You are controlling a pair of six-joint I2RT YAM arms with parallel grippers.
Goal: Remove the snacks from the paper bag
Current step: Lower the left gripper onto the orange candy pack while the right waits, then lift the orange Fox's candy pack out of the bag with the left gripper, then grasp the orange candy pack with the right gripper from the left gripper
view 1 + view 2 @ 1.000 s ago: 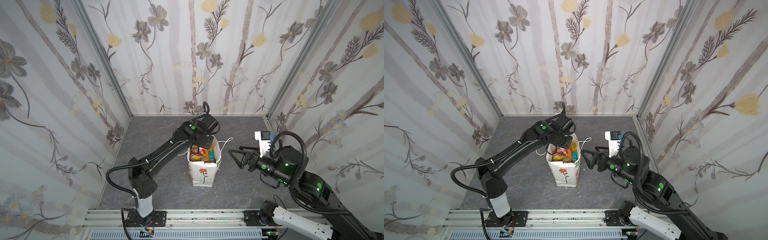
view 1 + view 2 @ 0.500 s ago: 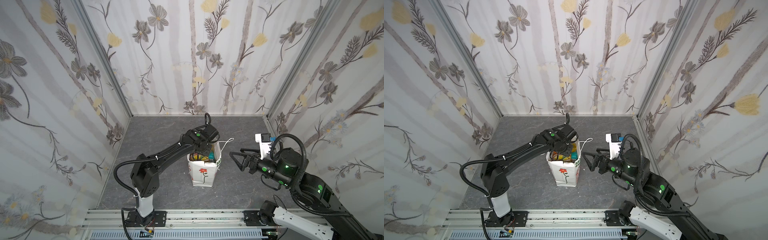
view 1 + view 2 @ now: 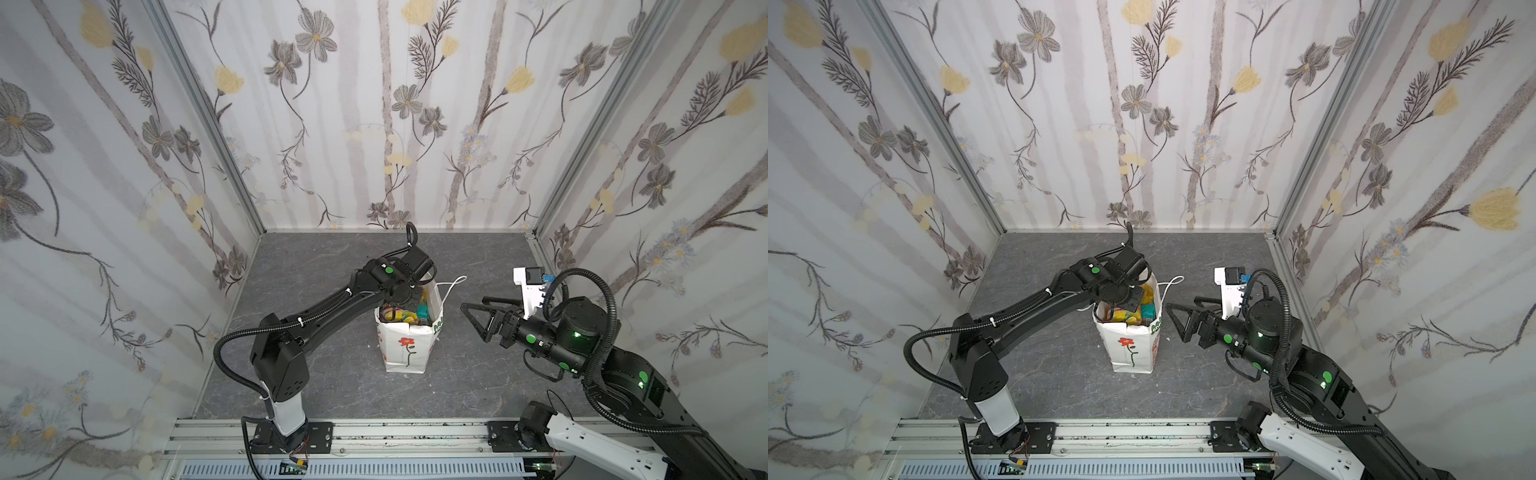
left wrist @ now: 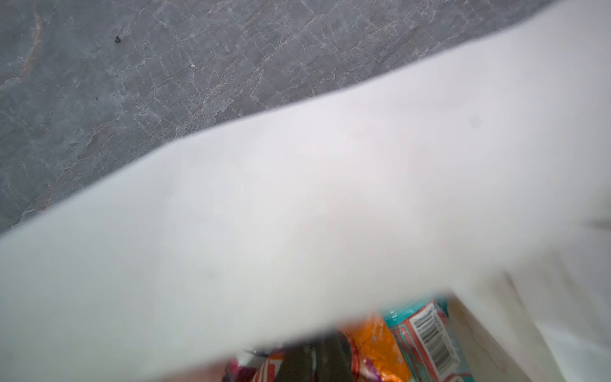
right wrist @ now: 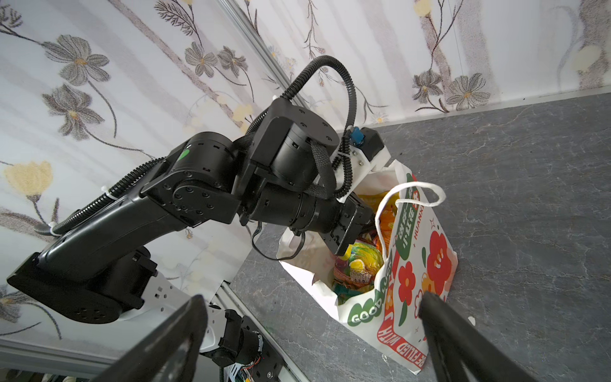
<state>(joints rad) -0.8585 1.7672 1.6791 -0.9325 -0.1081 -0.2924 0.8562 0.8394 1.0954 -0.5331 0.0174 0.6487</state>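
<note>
The white paper bag [image 3: 405,349] [image 3: 1129,349] stands upright mid-floor, a red flower on its front. Colourful snacks [image 3: 405,313] [image 3: 1129,316] [image 5: 358,261] fill it. My left gripper [image 4: 314,360] reaches down through the bag's mouth, its dark fingers pressed together among an orange packet [image 4: 377,344] and a teal-red packet [image 4: 426,334]. The bag's wall [image 4: 297,198] hides most of that view, so I cannot tell whether a packet is pinched. In both top views only the left wrist [image 3: 409,293] shows above the bag. My right gripper [image 3: 473,302] [image 3: 1181,302] [image 5: 312,299] hovers open just right of the bag, holding nothing.
A white cord handle [image 3: 451,286] [image 5: 413,195] loops off the bag's right side toward my right gripper. The grey stone-patterned floor [image 3: 332,374] is walled by flowered panels on three sides. An aluminium rail [image 3: 374,432] carrying both arm bases runs along the front.
My left gripper has dropped from above the bag's rim down into the bag and its fingers have come together. The right gripper has stayed open beside the bag.
</note>
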